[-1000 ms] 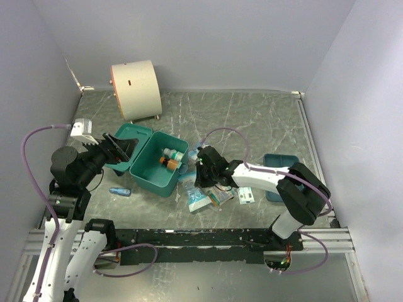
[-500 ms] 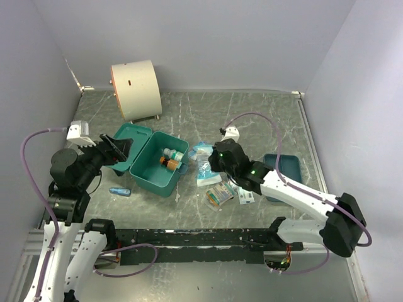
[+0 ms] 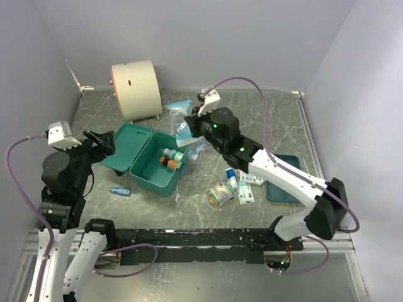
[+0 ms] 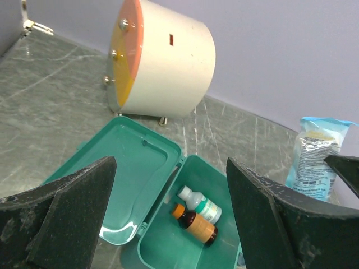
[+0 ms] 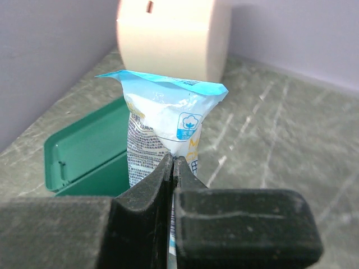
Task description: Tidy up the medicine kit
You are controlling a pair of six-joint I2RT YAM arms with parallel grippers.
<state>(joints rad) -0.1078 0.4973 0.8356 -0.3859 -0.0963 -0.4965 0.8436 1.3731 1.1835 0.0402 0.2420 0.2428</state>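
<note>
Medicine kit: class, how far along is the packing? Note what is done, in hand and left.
Done: medicine kit open, two bottles inside. In hand: right gripper shut on a blue-white packet near the kit. Left: loose packs and a blue tube on the table; left gripper open, empty.

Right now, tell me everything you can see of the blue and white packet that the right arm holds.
The packet is a soft plastic pouch, light blue along its crimped top edge and white below, with blue print and a cotton logo. It is held upright in the air, pinched at about its middle by the shut jaws of the right gripper, near the open medicine kit. Nothing else seems to touch it.
</note>
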